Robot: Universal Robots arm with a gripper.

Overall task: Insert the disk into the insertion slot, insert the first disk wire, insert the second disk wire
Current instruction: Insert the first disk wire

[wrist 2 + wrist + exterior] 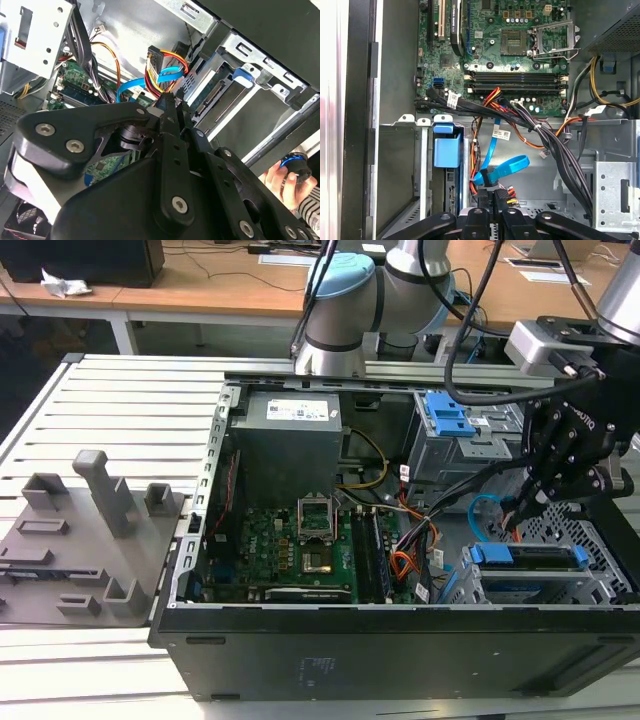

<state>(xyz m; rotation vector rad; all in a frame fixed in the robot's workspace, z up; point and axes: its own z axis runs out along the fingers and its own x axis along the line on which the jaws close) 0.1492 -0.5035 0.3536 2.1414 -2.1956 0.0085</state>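
The silver rectangular hard drive, framed by a bright blue plastic carrier, is seen seated in the light grey perforated sheet-metal bay inside the open black computer case, which is carried by the slatted metal table. The black tool is held near the bay, its fingers drawn together on the red, orange and yellow wires of a power cable.

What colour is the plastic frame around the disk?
The frame is bright blue, clearest in the exterior view.
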